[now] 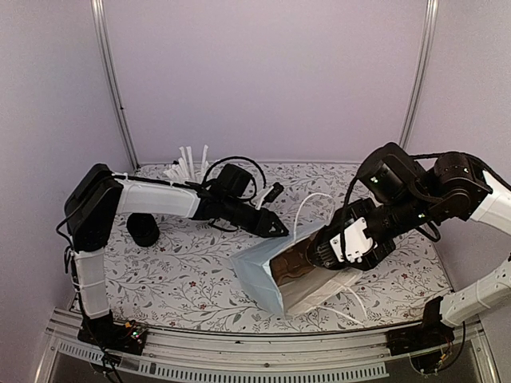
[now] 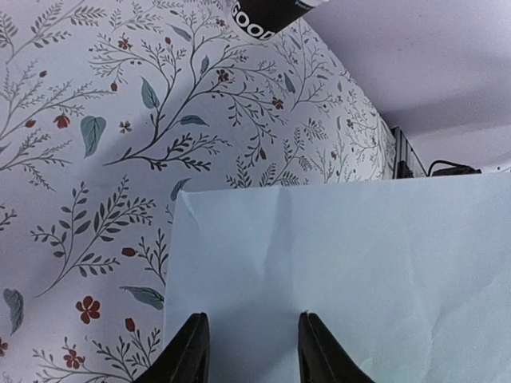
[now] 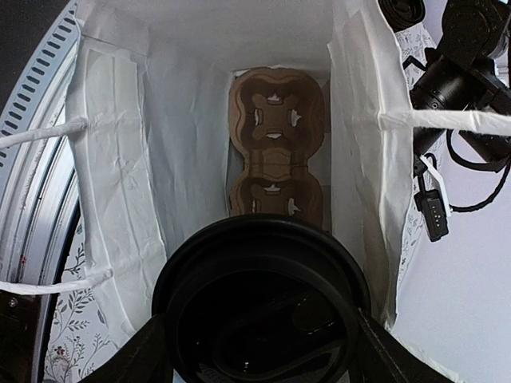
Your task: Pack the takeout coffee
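The pale blue paper bag (image 1: 254, 278) stands upright, its mouth open upward. My right gripper (image 1: 317, 254) is at that mouth, shut on a black takeout coffee cup with a round black lid (image 3: 263, 311). The brown two-hole carrier (image 3: 275, 152) rests deep inside against the bag's bottom, beyond the cup. My left gripper (image 1: 279, 230) hovers at the bag's side; its fingers (image 2: 192, 351) stand apart over the blue paper (image 2: 343, 255), nothing between them. A second black cup (image 1: 144, 230) with white lettering (image 2: 267, 12) sits on the table at the left.
A white cup of straws (image 1: 185, 167) stands at the back left by the wall. The bag's white handles (image 3: 48, 132) stretch across both sides of its mouth. The left arm's black body and cables (image 3: 463, 72) sit just outside the bag's right wall. The floral tablecloth (image 2: 96, 159) covers the table.
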You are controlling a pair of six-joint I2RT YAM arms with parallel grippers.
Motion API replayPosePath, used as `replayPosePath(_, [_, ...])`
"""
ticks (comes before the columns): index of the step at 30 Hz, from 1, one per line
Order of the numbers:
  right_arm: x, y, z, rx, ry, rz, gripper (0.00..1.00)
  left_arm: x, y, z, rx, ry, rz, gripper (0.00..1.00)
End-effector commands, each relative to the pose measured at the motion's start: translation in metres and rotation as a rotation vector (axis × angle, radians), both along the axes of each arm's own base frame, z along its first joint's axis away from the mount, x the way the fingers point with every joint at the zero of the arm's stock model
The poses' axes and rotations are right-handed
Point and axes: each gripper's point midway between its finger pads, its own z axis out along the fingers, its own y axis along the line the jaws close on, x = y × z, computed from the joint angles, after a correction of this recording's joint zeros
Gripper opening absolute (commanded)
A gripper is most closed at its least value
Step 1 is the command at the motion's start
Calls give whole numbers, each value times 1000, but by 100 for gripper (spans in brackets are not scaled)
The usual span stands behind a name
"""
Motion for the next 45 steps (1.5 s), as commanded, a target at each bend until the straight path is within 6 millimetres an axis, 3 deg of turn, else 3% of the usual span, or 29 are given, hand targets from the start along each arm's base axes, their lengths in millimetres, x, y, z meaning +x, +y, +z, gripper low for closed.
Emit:
replayPosePath(1, [2,9,14,52,-84,39,43,-3,-6,22,-88,-24,2,41])
replayPosePath(7, [7,28,16,118,-200,107,43,1,-8,4,-89,10,-16,42])
replayPosePath(15, [11,38,-11,68,-201,141,43,8,-2,-4,-105,45,-17,42])
replayPosePath(22, [19,40,-35,24,-225,125,42,8,-5,-15,-117,85,-35,42])
replayPosePath(35, [18,45,-58,-29,-161,108,40,5,-7,-25,-130,118,-74,42])
replayPosePath(45, [11,31,-75,-84,-119,108,38,-2,-6,-16,-153,116,-106,42])
